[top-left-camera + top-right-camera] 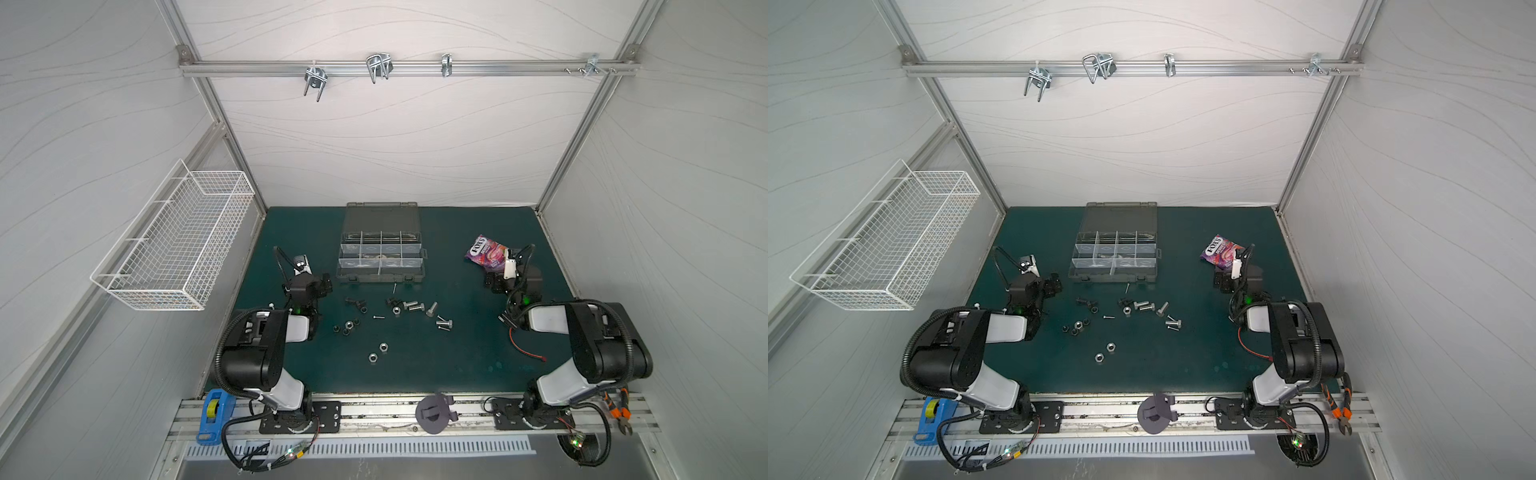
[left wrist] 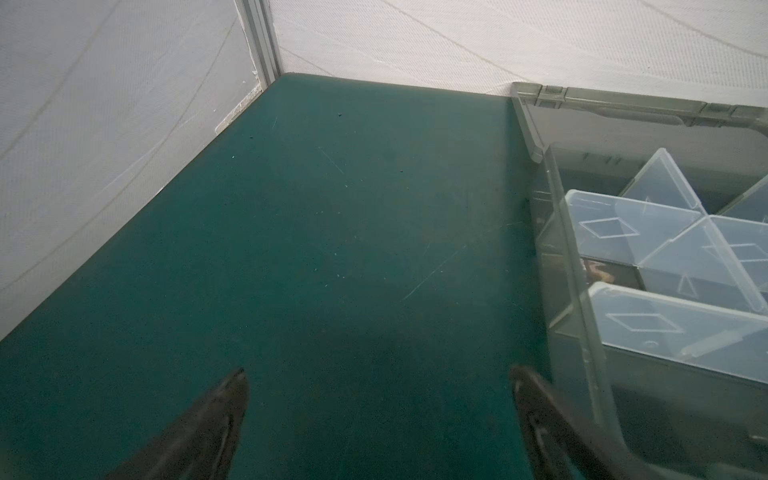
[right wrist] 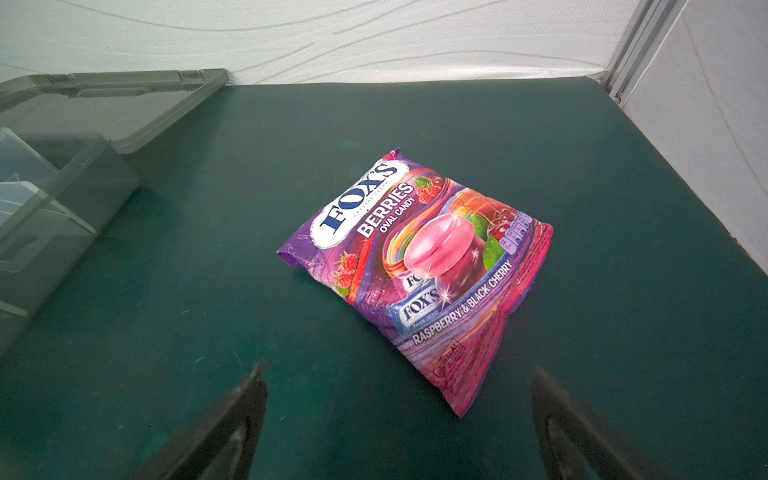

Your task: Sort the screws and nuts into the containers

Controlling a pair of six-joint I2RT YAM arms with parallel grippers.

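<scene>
Screws (image 1: 417, 307) and nuts (image 1: 347, 327) are lying loose on the dark green mat (image 1: 436, 374), scattered on the near side of the grey plastic organizer case (image 1: 380, 277), between the two arms. Going from the left: a white wire basket (image 1: 174, 245) hangs on the side wall, then the left arm sits folded, elbow up, forearm reaching low over the mat. The left gripper (image 2: 378, 374) is spread wide with only mat between its fingers, one finger just beside the case's wall. The case's lid lies back toward the rear wall, and the containers (image 1: 370, 249), little rectangular compartments with see-through dividers, are too murky for me to tell what's inside. In the scatter, small black hex nuts bunch on the left, short black bolts sit nearer the case, two shiny silver nuts lie closest to the arm bases, a thin silver pin is mid-pile, and stout silver hex-head bolts lie on their sides toward the right. Further right a purple Fox's berry candy bag (image 3: 415, 266) lies flat; the right gripper (image 3: 399, 372) points at it, spread wide too, gripping nothing, the bag's near corner showing between its fingers. The right arm is folded like the left.
</scene>
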